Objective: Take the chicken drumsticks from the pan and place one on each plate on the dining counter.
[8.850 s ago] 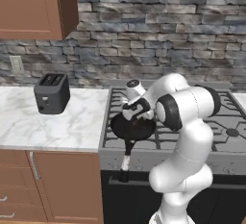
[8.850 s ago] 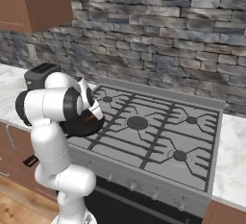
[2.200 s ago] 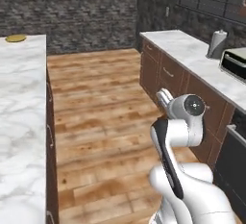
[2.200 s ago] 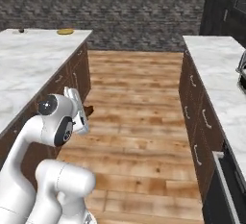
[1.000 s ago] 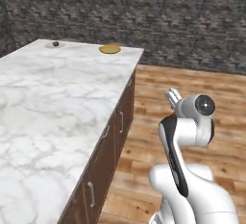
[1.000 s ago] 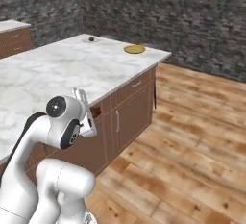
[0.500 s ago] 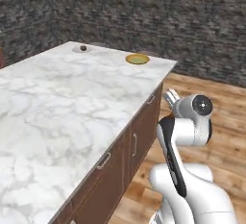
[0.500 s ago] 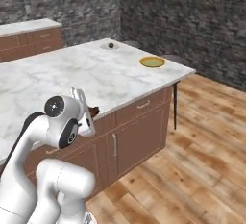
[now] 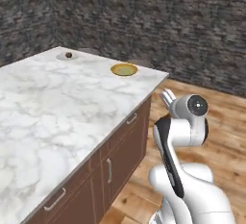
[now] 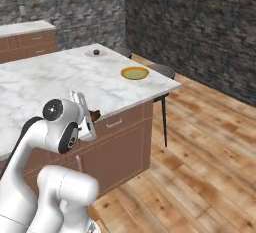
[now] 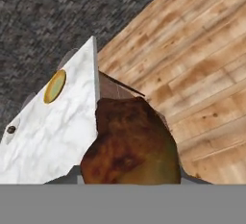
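The fingers of the white arm's two-finger gripper (image 11: 129, 182) are clamping a golden-brown roasted chicken drumstick (image 11: 129, 143), which is bulging large and close in the hand view and hiding the tips themselves; in the right base view a dark brown sliver of it is peeking out just beside the hand (image 10: 82, 113). The arm is holding the piece folded in close to its own body, off the long side of the wide dining counter with the white grey-veined marble top (image 9: 57, 107), above the brown wood cabinet fronts and not yet over the marble. A small round yellow-olive plate with a darker centre (image 9: 124, 69) is sitting near the far corner of the top, close to its end edge, and is looking empty. A pale grey-white round plate (image 9: 67, 55) is lying at the far edge toward the opposite corner, with a small dark lump on it that is probably the other drumstick, though it is too small to tell. The step in hand appears to be carrying this drumstick to the olive plate. Doing it well probably means lifting clear of the counter edge, reaching out until the piece is hanging over the plate's darker centre, lowering close, and only then parting the fingers so the rounded meat is not rolling off the rim.
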